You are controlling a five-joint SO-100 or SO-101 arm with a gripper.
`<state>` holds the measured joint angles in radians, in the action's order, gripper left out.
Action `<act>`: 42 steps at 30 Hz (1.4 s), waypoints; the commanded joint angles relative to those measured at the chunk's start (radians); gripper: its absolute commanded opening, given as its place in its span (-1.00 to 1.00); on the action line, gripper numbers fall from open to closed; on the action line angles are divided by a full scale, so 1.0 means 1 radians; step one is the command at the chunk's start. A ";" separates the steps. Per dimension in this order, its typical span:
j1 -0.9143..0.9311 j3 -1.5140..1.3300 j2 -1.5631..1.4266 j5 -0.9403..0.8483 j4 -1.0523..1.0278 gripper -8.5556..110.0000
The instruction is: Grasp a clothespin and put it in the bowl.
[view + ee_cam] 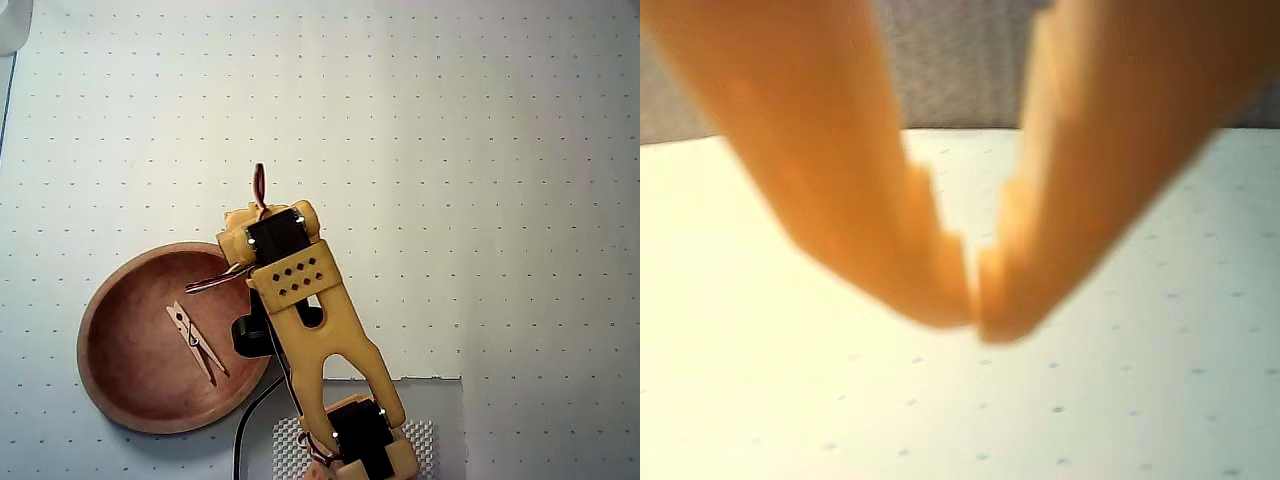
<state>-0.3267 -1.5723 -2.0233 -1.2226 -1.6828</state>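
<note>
The dotted white tabletop (500, 150) carries everything. Just beside the bowl (110, 330), overlapping its right rim in the overhead view, stands the yellow arm (310, 330), folded back as if its job here is finished. In the wrist view the jaws (975, 305) are together at the tips, holding nothing. The clothespin (196, 341) lies flat inside the bowl, near its middle, long axis running diagonally from upper left to lower right, so the drop looks done.

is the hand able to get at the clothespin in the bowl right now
Probably yes. The clothespin lies uncovered inside the bowl, nothing on top of it. The hand is shut and empty over bare table, so it would need to open and swing over.
</note>
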 commanded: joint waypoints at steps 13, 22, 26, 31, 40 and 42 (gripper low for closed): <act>0.230 0.199 -0.150 0.563 0.009 -0.91; 0.291 0.204 -0.288 0.946 0.190 -0.91; 0.359 0.078 -0.371 1.042 0.313 -0.91; 0.399 -0.124 -0.514 1.068 0.460 -0.91; 0.402 -0.480 -0.732 1.069 0.640 -0.91; 0.402 -0.554 -0.778 1.069 0.670 -0.91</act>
<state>0.0660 -2.0693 -2.7320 -0.1687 -1.0677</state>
